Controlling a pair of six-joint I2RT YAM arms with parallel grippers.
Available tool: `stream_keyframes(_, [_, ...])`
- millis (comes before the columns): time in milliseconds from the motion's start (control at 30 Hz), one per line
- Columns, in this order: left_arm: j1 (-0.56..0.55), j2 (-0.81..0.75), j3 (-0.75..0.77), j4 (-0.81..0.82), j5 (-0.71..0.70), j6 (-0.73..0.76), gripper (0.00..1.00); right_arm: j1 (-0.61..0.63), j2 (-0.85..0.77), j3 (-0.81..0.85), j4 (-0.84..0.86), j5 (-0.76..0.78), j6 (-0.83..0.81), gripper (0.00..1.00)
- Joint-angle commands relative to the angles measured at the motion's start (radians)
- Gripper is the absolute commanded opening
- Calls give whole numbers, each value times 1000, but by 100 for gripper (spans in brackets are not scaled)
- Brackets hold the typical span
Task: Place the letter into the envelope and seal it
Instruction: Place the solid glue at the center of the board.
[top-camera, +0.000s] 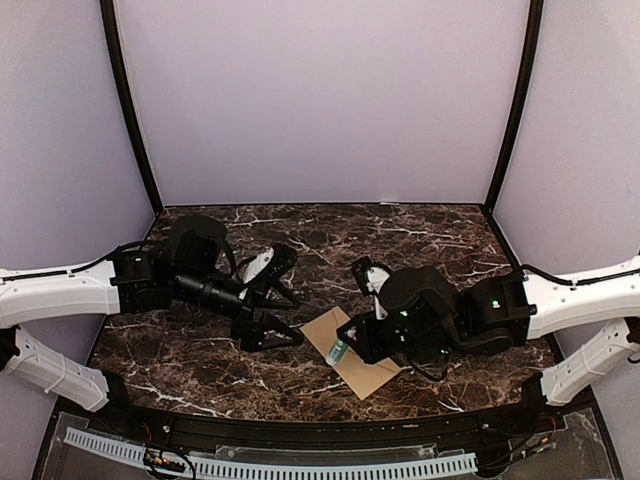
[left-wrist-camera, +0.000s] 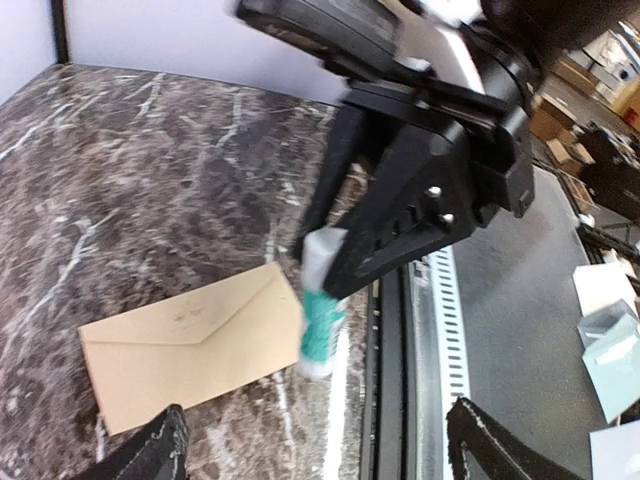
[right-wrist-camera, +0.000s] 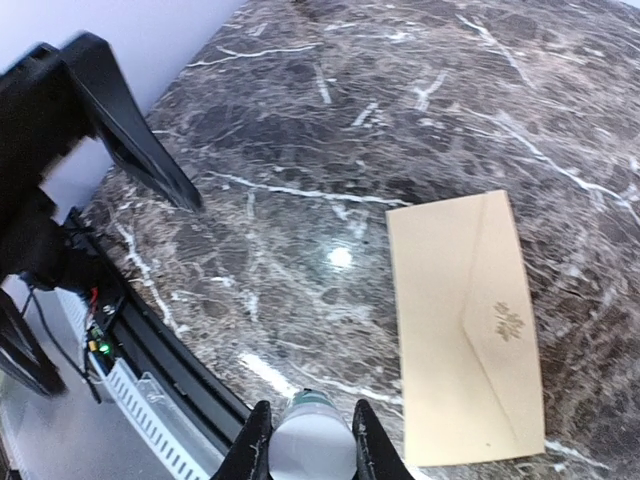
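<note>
The dark marble table (top-camera: 420, 240) carries one flat thing, the envelope (top-camera: 365, 378). It is brown, long and narrow, and lies at a slant near the front edge, a little right of the middle. Its pointed flap is folded down flat against the body, so nothing inside it shows and I cannot tell whether it holds anything. The flap side faces up.

The right gripper (right-wrist-camera: 308, 422) reaches in from the right, with its arm covering part of the envelope's upper right long edge in the top view. Its jaws are clenched on a glue stick (left-wrist-camera: 320, 310), a white tube with a teal band, held by its upper end and pointing down. In the left wrist view the lower end of the stick comes down at one short end of the envelope. Whether it touches the paper there is not clear. From the right wrist view the envelope lies to the right of the jaws, not between them.

The left gripper (top-camera: 297, 297) is over the table to the left of the envelope. Its jaws are spread wide and grasp nothing. In the top view its nearer fingertip points at the envelope's left corner, just beside it.

A small faint emblem (right-wrist-camera: 508, 322) sits in the middle of the flap.
</note>
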Motion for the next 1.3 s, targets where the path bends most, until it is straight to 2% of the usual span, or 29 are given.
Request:
stream_keyframes(0, [117, -92, 8, 22, -179, -49, 90, 8, -56, 17, -263, 179, 92, 4])
stream_keyframes(100, [250, -124, 15, 13, -299, -97, 95, 1, -69, 11, -414, 249, 164, 4])
stream_keyframes(200, [360, -151, 27, -4, -355, -148, 98, -23, -68, -10, -510, 288, 241, 4])
stream_keyframes(267, [471, -179, 27, -5, -375, -171, 99, -41, -74, -45, -529, 298, 271, 4])
stream_keyframes(400, [587, -233, 14, 4, -413, -194, 99, -69, -112, -130, -488, 284, 301, 4])
stream_keyframes(667, [619, -223, 9, 0, -407, -196, 99, -102, -143, -239, -397, 292, 302, 4])
stream_keyframes(933, [619, -220, 7, 2, -415, -194, 99, -104, -92, -272, -353, 306, 302, 5])
stream_keyframes(1233, [619, -223, 5, 4, -412, -192, 99, -104, -54, -271, -347, 293, 305, 16])
stream_keyframes(1267, [619, -223, 5, 4, -411, -191, 99, -105, -55, -272, -345, 292, 305, 19])
